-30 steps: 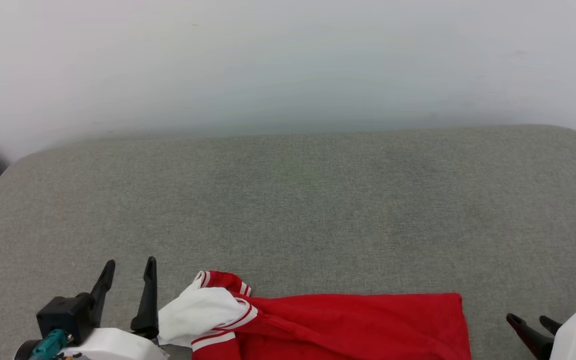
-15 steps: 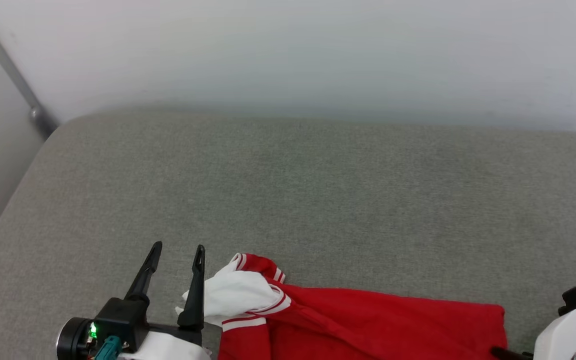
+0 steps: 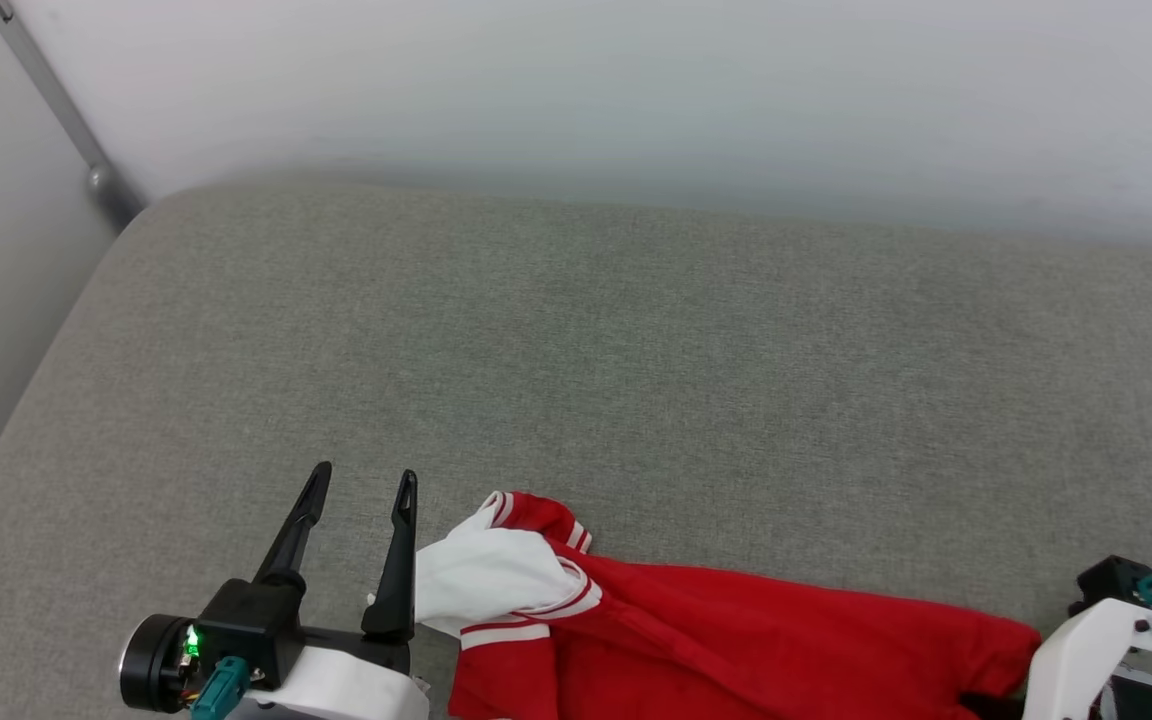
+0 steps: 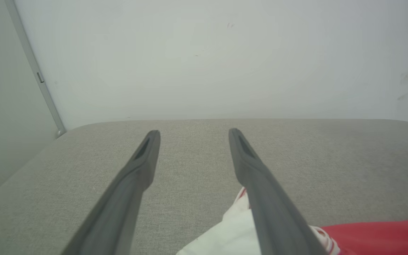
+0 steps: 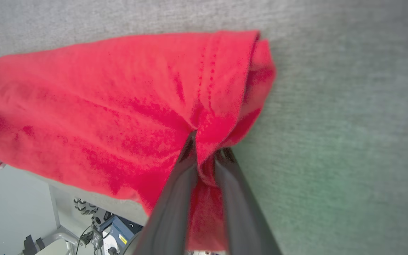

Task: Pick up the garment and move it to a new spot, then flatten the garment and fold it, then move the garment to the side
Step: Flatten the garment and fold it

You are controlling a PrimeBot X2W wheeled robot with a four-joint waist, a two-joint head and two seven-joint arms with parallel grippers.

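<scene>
**A:** Position of the garment (image 3: 736,640)?

**B:** The red short-sleeved T-shirt with white sleeves and striped trim is found rumpled at 6 o'clock on the grey woven-fabric counter (image 3: 636,350), close to the near edge. Its white sleeve (image 3: 481,575) is turned toward 7 o'clock.

**A:** Jaws?

**B:** The jaws of the right gripper (image 5: 208,147), at 5 o'clock, are narrowed onto a bunched fold at the red hem corner. The jaws of the left gripper (image 3: 364,473), at 7 o'clock, are held wide and empty, just beside the sleeve.

**A:** Risks noted?

**B:** Only one end is gripped, and by a small pinch. If it is lifted, the cloth could slip out, or the free sleeve end could be dragged into a twist. The near edge is close, so loose fabric might slide off it. The sleeve could also be snagged by the inner left finger.

**A:** Room?

**B:** Broad bare fabric is available from 9 through 12 to 3 o'clock, bounded by the pale wall (image 3: 576,90) at 12. The counter's corner is rounded at 10 o'clock.
</scene>
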